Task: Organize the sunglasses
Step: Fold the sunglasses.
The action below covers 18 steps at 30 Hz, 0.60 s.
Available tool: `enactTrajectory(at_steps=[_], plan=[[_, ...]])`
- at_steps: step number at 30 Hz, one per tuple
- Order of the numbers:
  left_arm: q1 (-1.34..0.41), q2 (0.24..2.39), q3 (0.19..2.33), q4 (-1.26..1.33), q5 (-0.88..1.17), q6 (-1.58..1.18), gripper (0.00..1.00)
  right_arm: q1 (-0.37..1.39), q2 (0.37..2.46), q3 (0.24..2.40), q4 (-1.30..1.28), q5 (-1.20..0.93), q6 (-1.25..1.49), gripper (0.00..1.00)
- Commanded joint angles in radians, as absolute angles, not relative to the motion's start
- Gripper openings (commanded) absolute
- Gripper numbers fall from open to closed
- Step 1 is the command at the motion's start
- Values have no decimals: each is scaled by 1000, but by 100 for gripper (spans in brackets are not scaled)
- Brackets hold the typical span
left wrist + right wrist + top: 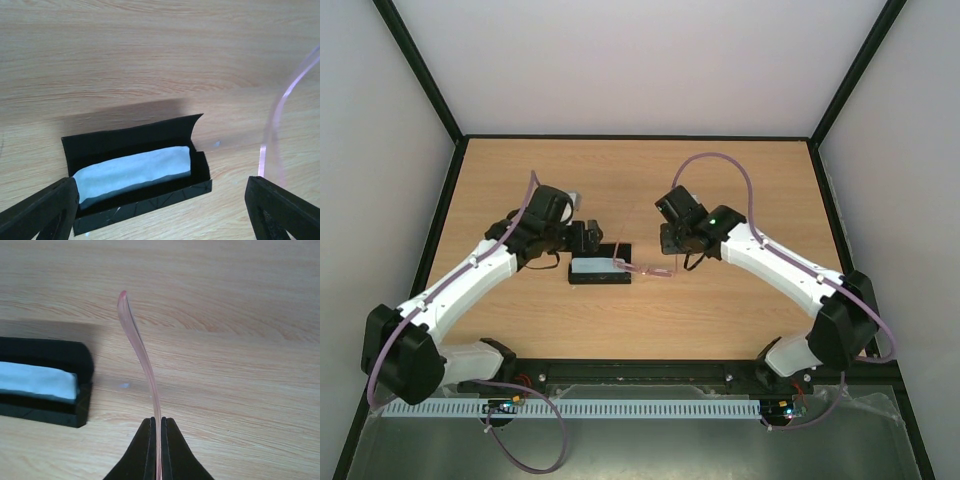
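- Progress is early: the sunglasses (646, 268) sit outside the black case (131, 136), just beside its right end.
- Case stands open with a light blue cloth (135, 170) inside; the glasses have yet to go in.
- Right gripper (159, 421) is pinched tight on one slim pink arm, clear only in its wrist view.
- Left gripper (160, 182) gapes wide and empty above the case.
- Top view alone shows the glasses' front frame.

A robotics lab cell: wooden surface (640, 180) boxed by plain white panels (640, 60) and black framing (421, 68), left arm (470, 275) and right arm (780, 262) bolted at its near edge.
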State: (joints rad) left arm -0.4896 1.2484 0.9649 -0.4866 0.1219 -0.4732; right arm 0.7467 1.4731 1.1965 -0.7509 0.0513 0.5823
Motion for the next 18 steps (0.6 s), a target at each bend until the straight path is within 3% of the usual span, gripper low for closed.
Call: enactTrajectory(at_steps=[1, 18], plan=[[-495, 1257, 992, -544, 119, -448, 90, 781, 1426, 1282, -847, 41, 535, 1], [-732, 1439, 1130, -521, 50, -506, 84, 834, 1461, 1351, -916, 31, 510, 1]])
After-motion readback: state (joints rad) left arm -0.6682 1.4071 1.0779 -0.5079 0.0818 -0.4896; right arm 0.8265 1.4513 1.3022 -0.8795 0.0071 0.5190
